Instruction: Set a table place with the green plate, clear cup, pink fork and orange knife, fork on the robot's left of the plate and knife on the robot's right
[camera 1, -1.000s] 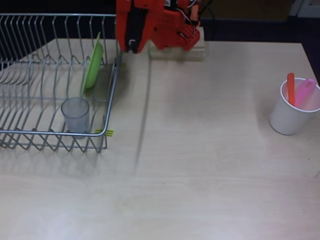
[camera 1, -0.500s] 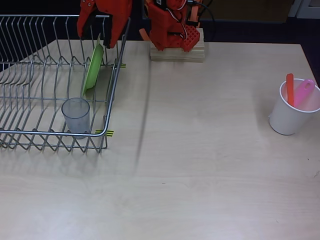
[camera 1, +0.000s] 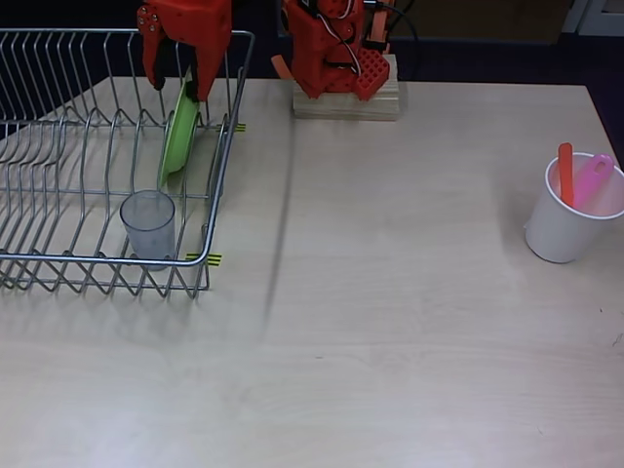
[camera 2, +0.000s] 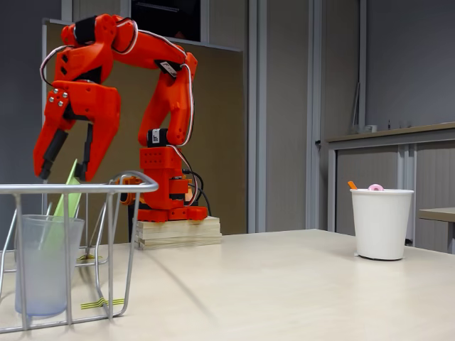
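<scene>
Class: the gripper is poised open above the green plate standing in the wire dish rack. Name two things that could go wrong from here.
1. The gripper straddles the green plate's thin upper edge; a shallow pinch might slip.
2. The plate stands on edge between the dish rack's wires, so lifting could snag it and nudge the clear cup nearby.
</scene>
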You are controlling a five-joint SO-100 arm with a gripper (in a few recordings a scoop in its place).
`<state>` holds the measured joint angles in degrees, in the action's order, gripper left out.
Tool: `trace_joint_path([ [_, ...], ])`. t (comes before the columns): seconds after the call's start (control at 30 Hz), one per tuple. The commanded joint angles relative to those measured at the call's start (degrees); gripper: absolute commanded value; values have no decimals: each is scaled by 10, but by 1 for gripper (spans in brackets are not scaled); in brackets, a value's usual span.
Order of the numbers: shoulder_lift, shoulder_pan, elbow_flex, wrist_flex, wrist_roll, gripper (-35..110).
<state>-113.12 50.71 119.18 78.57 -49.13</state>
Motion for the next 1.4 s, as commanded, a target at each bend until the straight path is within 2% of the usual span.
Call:
trace_joint_path([
  [0.0,4,18,4,-14,8,16],
  [0.13,15,20,8,-32,15,0],
  [0.7,-109,-51,-197,55,109,0],
  [1.07,-160,-285,-286,48,156,0],
  [1.23,-161,-403,-249,34,106,0],
  [1.37,-153,-490,-201,32,22,0],
])
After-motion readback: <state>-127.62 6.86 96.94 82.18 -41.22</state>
